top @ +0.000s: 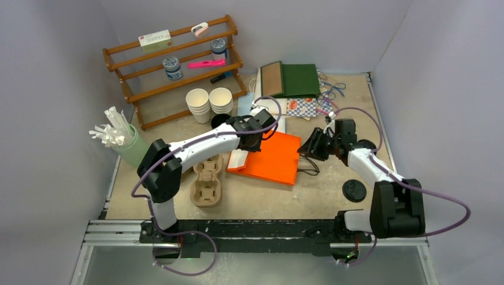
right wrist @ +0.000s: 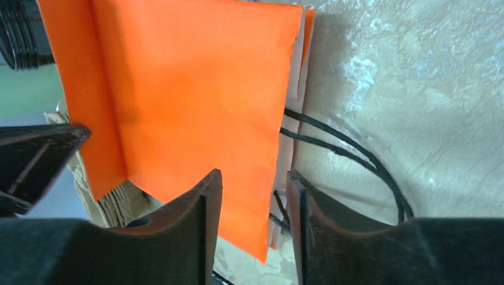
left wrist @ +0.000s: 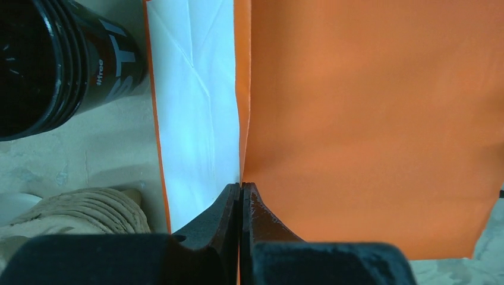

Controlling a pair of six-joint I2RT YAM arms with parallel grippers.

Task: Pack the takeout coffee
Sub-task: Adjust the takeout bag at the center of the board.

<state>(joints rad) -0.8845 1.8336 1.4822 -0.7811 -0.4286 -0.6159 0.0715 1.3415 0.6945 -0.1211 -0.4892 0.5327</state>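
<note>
The takeout coffee does not show in any view. An orange paper bag [top: 267, 157] lies flat in the middle of the table, its white inside [left wrist: 190, 107] showing at the mouth. My left gripper [top: 246, 142] is shut on one wall of the bag's mouth, the orange paper [left wrist: 368, 119] pinched between its tips [left wrist: 241, 185]. My right gripper [top: 307, 148] stands open at the bag's other end. The bag's corner [right wrist: 196, 89] reaches in between its fingers [right wrist: 254, 178], and the bag's black cord handles [right wrist: 350, 151] lie just beside them.
Pulp cup carriers [top: 207, 181] lie left of the bag, and a black cup [top: 220, 120] [left wrist: 47, 59] stands behind them. Stacked white cups [top: 209, 101] stand before a wooden rack [top: 172, 65]. A green holder of white sticks [top: 122, 142] is far left, a black lid [top: 354, 190] front right, and green folders [top: 294, 80] at the back.
</note>
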